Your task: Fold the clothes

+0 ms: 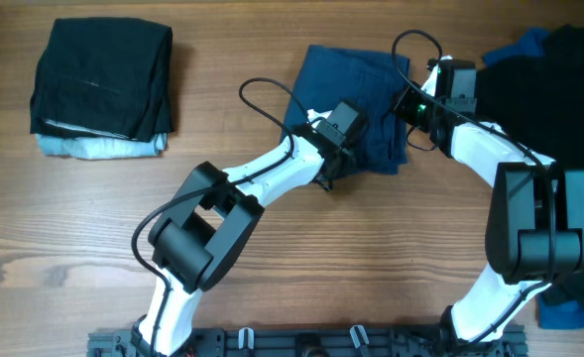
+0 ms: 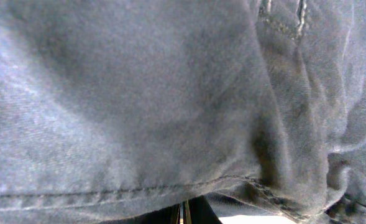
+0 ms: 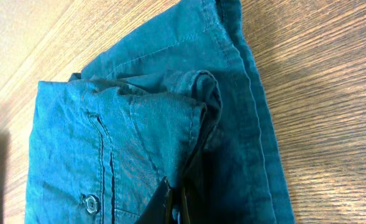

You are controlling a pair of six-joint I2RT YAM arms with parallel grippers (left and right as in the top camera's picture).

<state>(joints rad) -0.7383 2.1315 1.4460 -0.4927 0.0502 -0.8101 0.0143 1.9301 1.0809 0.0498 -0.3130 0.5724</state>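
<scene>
dark cloth of the navy shorts (image 2: 139, 93) fills the left wrist view almost edge to edge, with a stitched hem running along the bottom of the frame. left gripper (image 2: 186, 214) shows only as two dark tips at the lower edge, pressed together right at that hem and pinching it. from overhead, the navy shorts (image 1: 361, 94) lie partly folded at the upper centre of the wooden table (image 1: 371, 258), between the two arms. left gripper (image 1: 325, 180) sits at the lower left corner of the shorts. right gripper (image 1: 411, 107) sits at their right edge. right wrist view: right gripper (image 3: 173, 208) has its fingers drawn close together, nipping a raised fold of the navy shorts (image 3: 158, 118); a metal snap (image 3: 91, 202) shows on the cloth to the left of the fingers. a folded black garment (image 1: 101, 79) rests on a folded light blue garment (image 1: 98, 149) at the upper left of the table, well apart from the shorts. a loose black pile (image 1: 559, 79) lies at the right edge, with royal blue cloth (image 1: 529, 45) showing at its upper left side.
</scene>
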